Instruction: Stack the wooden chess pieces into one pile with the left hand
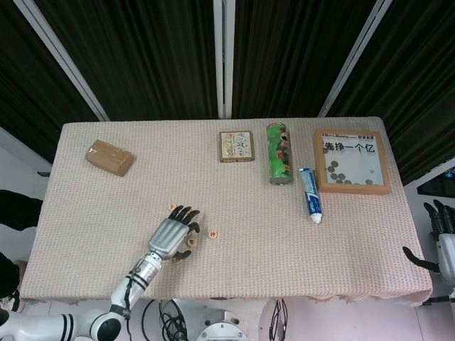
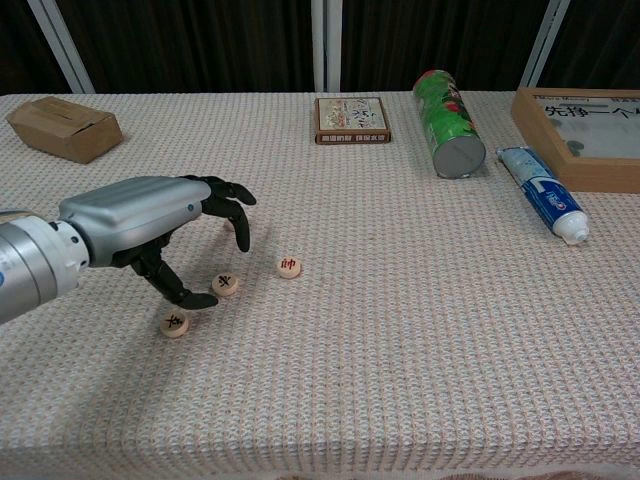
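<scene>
Several round wooden chess pieces lie on the woven tablecloth (image 2: pixel 420 350). In the chest view three show: one (image 2: pixel 289 266) to the right, one (image 2: pixel 226 284) in the middle, one (image 2: pixel 175 323) nearest. My left hand (image 2: pixel 150 225) hovers over the group with its fingers spread and curved down, holding nothing. Its thumb tip sits just above the nearest piece. The hand hides the far pieces in the chest view. The head view shows the left hand (image 1: pixel 170 234), a piece (image 1: pixel 172 207) beyond its fingertips and another (image 1: pixel 212 234) to its right. My right hand (image 1: pixel 444 238) is at the table's right edge, fingers apart.
A cardboard box (image 1: pixel 109 157) lies at the far left. Along the back are a small square box (image 1: pixel 236 146), a green can (image 1: pixel 279 153) on its side, a toothpaste tube (image 1: pixel 309 195) and a wooden-framed tray (image 1: pixel 352 160).
</scene>
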Robot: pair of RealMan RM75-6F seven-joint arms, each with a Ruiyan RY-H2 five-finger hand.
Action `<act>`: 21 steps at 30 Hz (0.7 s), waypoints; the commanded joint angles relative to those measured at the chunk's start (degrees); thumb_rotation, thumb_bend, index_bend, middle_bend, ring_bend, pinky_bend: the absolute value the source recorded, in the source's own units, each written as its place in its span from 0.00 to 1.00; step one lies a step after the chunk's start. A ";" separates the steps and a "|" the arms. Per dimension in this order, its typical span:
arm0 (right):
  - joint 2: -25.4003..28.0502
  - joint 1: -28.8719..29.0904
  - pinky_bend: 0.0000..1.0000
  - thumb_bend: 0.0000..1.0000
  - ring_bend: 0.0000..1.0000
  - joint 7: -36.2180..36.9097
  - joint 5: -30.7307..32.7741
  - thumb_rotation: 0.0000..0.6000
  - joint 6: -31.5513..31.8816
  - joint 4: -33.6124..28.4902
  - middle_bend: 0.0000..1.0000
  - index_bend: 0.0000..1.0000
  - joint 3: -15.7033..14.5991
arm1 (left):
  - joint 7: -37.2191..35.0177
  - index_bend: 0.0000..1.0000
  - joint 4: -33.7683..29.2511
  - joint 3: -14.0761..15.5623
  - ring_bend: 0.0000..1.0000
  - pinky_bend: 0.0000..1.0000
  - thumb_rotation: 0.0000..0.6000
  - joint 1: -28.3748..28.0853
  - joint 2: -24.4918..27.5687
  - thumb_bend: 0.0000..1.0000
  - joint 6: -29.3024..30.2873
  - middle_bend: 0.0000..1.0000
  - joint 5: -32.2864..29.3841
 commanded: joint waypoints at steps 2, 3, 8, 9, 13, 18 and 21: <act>-0.08 -0.06 0.00 0.16 0.00 0.21 -0.21 0.80 0.06 0.15 0.00 0.00 -0.09 | -2.45 0.36 2.25 0.68 0.00 0.00 1.00 -0.38 -0.94 0.19 0.43 0.08 1.99; -0.07 -0.10 0.00 0.16 0.00 0.28 -0.20 0.79 0.07 0.19 0.00 0.00 -0.11 | -2.71 0.36 2.82 0.90 0.00 0.00 1.00 -0.49 -1.11 0.19 0.39 0.08 2.35; 0.05 -0.16 0.00 0.16 0.00 0.51 0.15 0.80 0.14 0.22 0.00 0.00 0.15 | -3.61 0.37 4.74 1.70 0.00 0.00 1.00 -0.91 -1.80 0.20 -0.09 0.08 2.73; 0.06 -0.14 0.00 0.16 0.00 0.54 0.13 0.80 0.12 0.24 0.00 0.00 0.17 | -3.78 0.38 4.94 1.78 0.00 0.00 1.00 -0.98 -1.86 0.20 -0.09 0.08 2.86; 0.00 -0.04 0.00 0.16 0.00 0.55 0.14 0.80 -0.10 0.29 0.00 0.00 0.20 | -4.56 0.39 5.94 2.02 0.00 0.00 1.00 -1.20 -2.24 0.21 0.07 0.08 3.47; 0.03 -0.13 0.00 0.16 0.00 0.43 0.14 0.80 -0.12 0.28 0.00 0.00 0.11 | -4.88 0.41 7.07 2.26 0.00 0.00 1.00 -1.54 -2.59 0.22 -0.67 0.08 2.66; 0.15 -0.25 0.00 0.17 0.00 0.55 0.24 0.80 -0.06 0.26 0.00 0.00 0.11 | -4.66 0.42 7.43 2.31 0.00 0.00 1.00 -1.79 -2.72 0.23 -1.17 0.08 1.88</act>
